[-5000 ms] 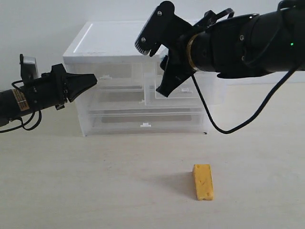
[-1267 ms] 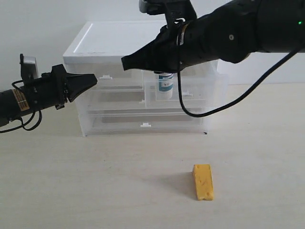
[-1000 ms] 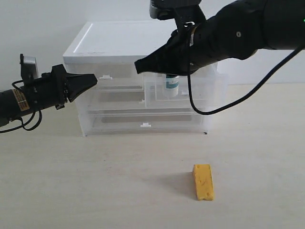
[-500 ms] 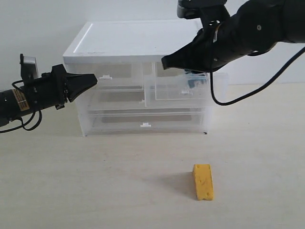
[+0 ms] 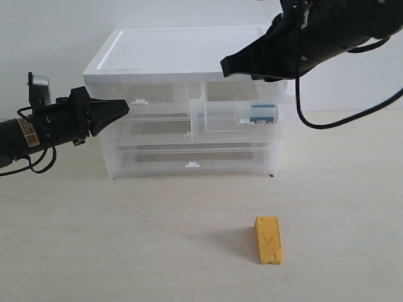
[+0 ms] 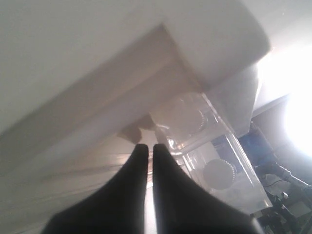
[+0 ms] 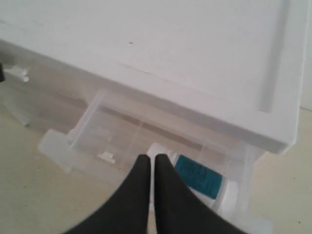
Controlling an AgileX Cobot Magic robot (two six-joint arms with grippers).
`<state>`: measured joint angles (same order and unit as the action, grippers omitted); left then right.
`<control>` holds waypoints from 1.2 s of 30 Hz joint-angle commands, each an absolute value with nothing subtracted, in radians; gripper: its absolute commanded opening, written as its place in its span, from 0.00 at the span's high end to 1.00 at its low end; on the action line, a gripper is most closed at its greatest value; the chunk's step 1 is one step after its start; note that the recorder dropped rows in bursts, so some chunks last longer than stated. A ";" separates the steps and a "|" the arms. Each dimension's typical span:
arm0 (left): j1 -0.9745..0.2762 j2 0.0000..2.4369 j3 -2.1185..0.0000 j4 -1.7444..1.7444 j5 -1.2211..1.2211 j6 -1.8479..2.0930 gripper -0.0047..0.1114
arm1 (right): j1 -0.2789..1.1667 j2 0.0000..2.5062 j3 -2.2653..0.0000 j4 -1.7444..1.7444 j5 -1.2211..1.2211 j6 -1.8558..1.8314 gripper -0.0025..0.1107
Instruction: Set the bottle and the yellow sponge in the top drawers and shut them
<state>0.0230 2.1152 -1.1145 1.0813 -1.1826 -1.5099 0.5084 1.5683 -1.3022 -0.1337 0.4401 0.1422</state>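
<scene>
The bottle (image 5: 262, 113) lies on its side in the pulled-out right top drawer (image 5: 217, 118); its teal label (image 7: 197, 176) shows in the right wrist view. My right gripper (image 5: 225, 67) hovers shut and empty above that drawer, its fingers (image 7: 140, 168) just over the bottle. The yellow sponge (image 5: 267, 240) rests on the table in front of the unit. My left gripper (image 5: 123, 106) is shut and empty, held beside the tab handle (image 5: 138, 100) of the left top drawer (image 5: 160, 94), which is pushed in. Its tips (image 6: 147, 147) point at the unit's front.
The white-topped drawer unit (image 5: 182, 53) stands at the back of a beige table (image 5: 126, 239). Two full-width drawers (image 5: 189, 160) below are pushed in. A black cable (image 5: 315, 123) hangs from the right arm beside the unit.
The right gripper let go of the bottle, which had hung upright in the drawer and now lies flat. The gripper rose up and to the right. The left arm stayed still.
</scene>
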 commanded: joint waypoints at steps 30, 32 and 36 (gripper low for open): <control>0.018 2.117 -1.119 1.047 -1.158 -1.497 0.93 | 0.427 1.850 -1.126 -0.114 -0.200 0.277 0.98; 0.018 2.117 -1.119 1.047 -1.158 -1.497 0.93 | 0.427 1.877 -1.159 -0.114 -0.198 0.272 0.98; 0.018 2.117 -1.119 1.047 -1.158 -1.497 0.93 | 0.427 1.886 -1.186 -0.114 -0.174 0.279 0.98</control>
<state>0.0230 2.1152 -1.1145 1.0852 -1.1794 -1.5055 0.4382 1.8754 -1.1561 -0.1192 -0.1468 0.2727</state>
